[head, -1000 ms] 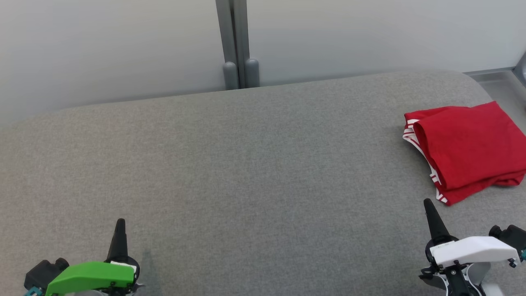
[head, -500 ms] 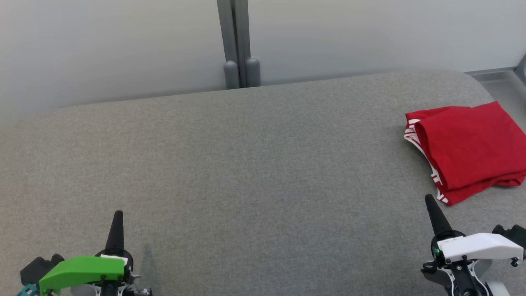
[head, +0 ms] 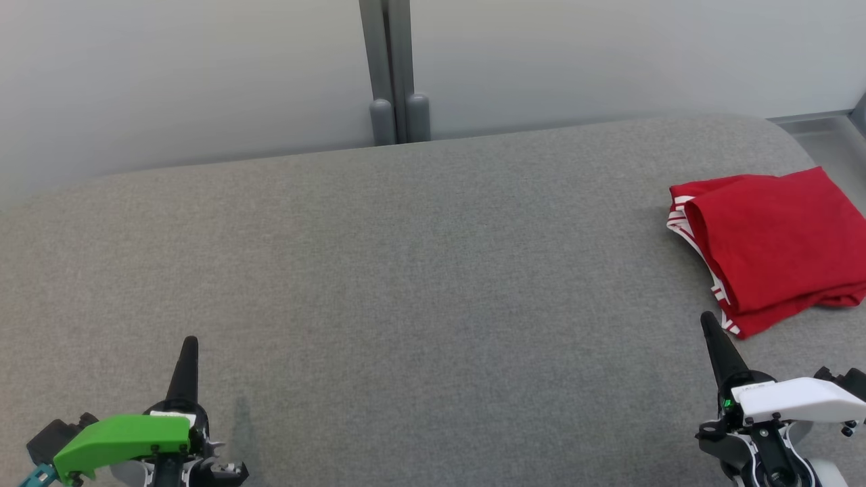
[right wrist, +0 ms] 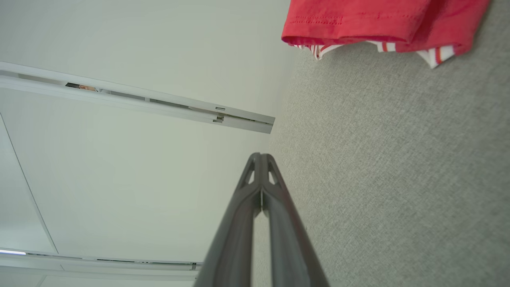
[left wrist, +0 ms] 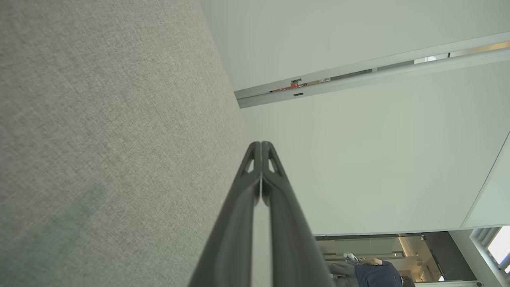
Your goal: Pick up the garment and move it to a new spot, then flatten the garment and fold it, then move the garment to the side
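Garment (head: 771, 247) lies folded on the grey surface (head: 406, 270), with left pincer (head: 191, 341) and right pincer (head: 706, 317) pressed together.

Grey fabric-covered bench (head: 406, 270), far right corner rounded. Behind its far edge: pale wall panels (head: 169, 67), joined by a grey vertical post (head: 394, 61). Lighting even, diffuse.

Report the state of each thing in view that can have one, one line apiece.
garment: folded, lying on the grey surface near its right end, not held.
left claw: shut, empty.
right claw: shut, empty, apart from the garment.
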`<state>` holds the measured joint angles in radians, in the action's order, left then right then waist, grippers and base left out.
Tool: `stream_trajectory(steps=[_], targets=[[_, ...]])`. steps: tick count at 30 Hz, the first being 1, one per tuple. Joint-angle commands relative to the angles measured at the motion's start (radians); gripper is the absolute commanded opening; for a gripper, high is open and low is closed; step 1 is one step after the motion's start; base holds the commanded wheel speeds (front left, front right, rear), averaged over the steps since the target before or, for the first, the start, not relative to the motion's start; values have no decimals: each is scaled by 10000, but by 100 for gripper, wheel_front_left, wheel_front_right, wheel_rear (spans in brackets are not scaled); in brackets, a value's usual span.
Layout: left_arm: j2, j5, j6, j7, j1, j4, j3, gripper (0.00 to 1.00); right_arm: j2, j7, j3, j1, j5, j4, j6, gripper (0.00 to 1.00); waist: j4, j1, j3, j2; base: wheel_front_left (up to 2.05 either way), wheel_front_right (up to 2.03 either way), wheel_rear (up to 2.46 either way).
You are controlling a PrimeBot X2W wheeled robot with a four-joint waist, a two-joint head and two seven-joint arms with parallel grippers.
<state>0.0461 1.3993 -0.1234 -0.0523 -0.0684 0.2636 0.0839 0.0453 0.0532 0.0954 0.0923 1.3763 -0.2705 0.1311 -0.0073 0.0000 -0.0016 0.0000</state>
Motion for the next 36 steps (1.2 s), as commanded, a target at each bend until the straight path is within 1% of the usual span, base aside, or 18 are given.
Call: stream_trajectory(steps=[1, 28, 36], targets=[[57, 226, -51, -77, -206, -80, 49, 0, 57, 73, 58, 122, 218, 100, -4, 0, 3, 0, 2, 0, 0, 0, 0], [69, 2025, -96, -618, -477, -193, 310, 0, 73, 604, 194, 197, 2233, 270, -3, 0, 66, 0, 42, 0, 0, 0, 0], [71, 2157, -102, -656, -468, -195, 323, 0, 75, 643, 204, 202, 2382, 286, -4, 0, 73, 0, 47, 0, 0, 0, 0]])
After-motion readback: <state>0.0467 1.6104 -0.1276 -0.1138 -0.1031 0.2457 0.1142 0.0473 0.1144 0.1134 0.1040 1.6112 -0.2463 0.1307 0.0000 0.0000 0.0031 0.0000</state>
